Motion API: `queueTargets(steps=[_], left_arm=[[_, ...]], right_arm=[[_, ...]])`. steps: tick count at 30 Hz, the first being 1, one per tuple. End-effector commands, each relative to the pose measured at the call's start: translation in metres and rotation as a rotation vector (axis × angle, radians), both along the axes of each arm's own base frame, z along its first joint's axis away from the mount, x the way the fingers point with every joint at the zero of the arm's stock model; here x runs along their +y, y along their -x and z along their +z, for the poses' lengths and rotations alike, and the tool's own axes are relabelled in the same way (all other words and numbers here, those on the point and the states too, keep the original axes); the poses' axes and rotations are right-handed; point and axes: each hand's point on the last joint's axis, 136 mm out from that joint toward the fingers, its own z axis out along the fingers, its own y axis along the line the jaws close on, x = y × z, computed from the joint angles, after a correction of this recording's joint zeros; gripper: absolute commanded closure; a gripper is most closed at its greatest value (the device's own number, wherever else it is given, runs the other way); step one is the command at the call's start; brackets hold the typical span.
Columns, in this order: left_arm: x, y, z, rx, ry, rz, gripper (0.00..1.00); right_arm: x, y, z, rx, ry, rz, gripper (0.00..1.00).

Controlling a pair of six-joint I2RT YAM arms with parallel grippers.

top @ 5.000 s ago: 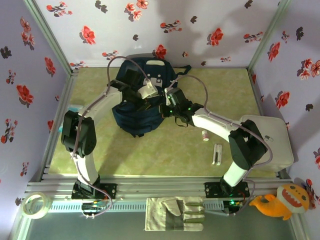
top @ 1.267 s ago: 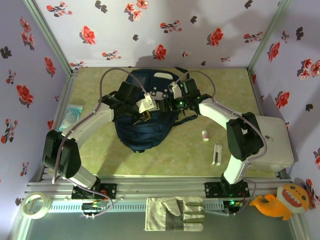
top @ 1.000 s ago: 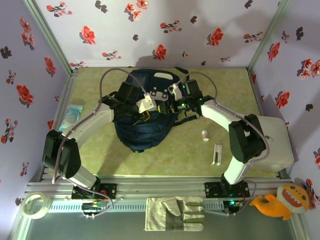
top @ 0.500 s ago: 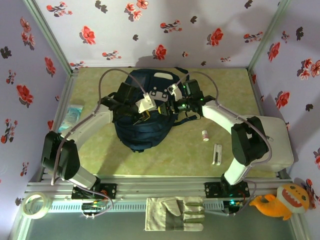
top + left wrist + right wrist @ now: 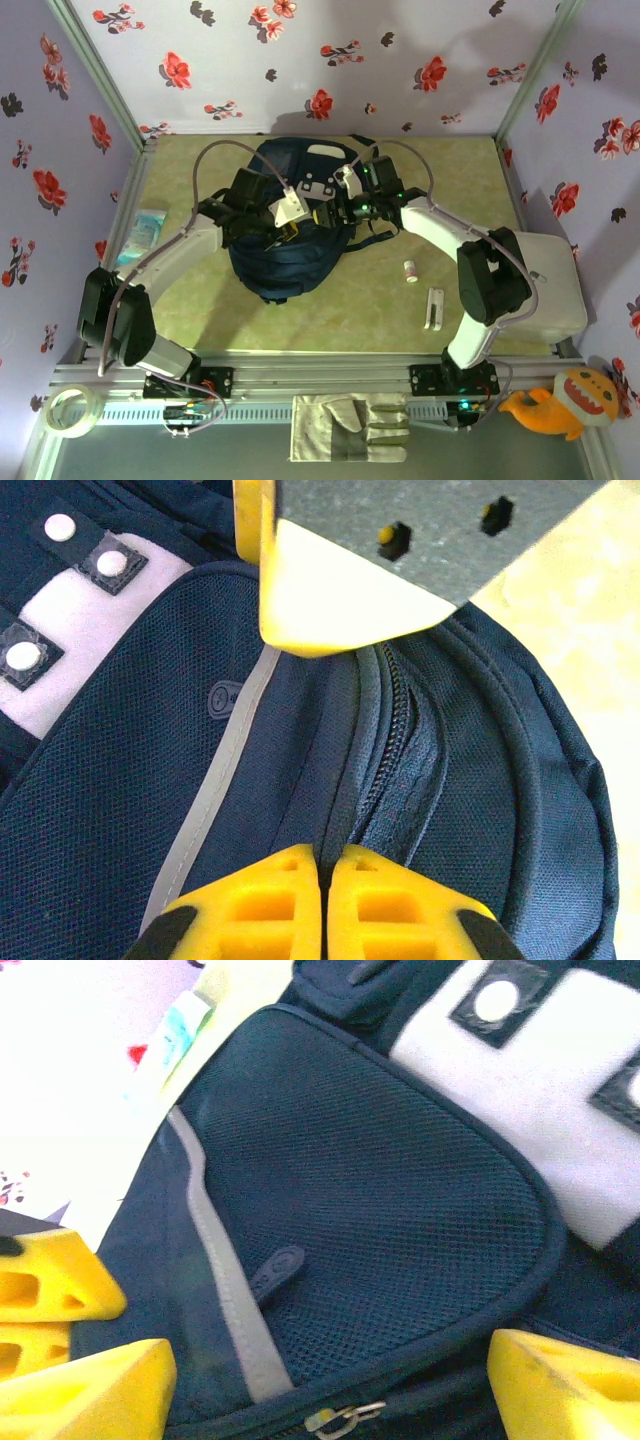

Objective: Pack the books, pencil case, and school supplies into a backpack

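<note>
Green mat (image 5: 400,310): my left claw (image 5: 323,865) sits shut at the backpack (image 5: 285,265) zipper seam, likely bracing it, with my right claw (image 5: 325,1360) wide, straddling the pull (image 5: 345,1420).

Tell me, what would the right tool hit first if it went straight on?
Most likely the backpack: its navy mesh front lies directly ahead of the right tool, though depth is unclear.

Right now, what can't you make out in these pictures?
- Inside the backpack: top view, its fabric hides the contents.
- The left end effector: left wrist view, fingers shut at the zipper seam; the bottom edge cuts off whether they pinch anything.
- The white tube: top view, too small to identify.
</note>
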Motion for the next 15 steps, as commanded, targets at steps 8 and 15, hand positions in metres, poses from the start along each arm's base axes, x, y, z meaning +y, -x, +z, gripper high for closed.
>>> queueTargets(steps=[8, 15], left_arm=[[0.018, -0.024, 0.018, -0.107, 0.020, 0.060, 1.00], [0.028, -0.036, 0.011, -0.146, -0.007, 0.013, 1.00]], right_arm=[[0.007, 0.008, 0.014, -0.044, -0.065, 0.056, 0.11], [0.012, -0.006, -0.008, -0.044, -0.012, 0.064, 0.10]])
